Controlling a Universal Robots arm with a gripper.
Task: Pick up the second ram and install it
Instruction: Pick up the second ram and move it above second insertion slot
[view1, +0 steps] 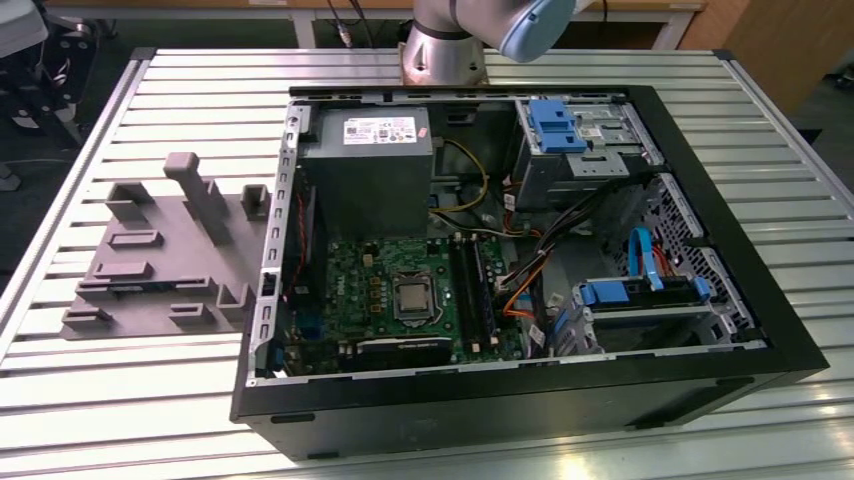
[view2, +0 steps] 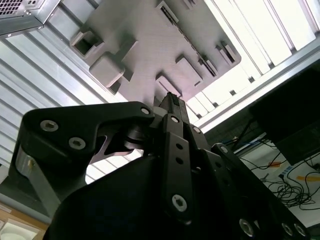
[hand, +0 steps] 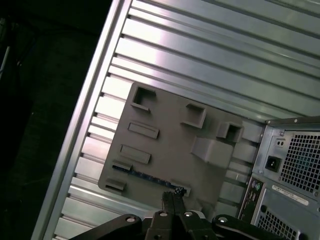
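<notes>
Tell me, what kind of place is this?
Probably a robotics lab or workshop: an open computer case lies on a ribbed metal table, a grey fixture plate beside it holds a ram stick, and a robot arm stands behind.

The second ram (view1: 130, 286) is a thin, narrow, dark strip with a little blue-green colour. It sits on the grey fixture plate (view1: 160, 250), near one edge of it, between two small end blocks. In the first wrist view the strip (hand: 150, 177) looks straight and whole.
</notes>
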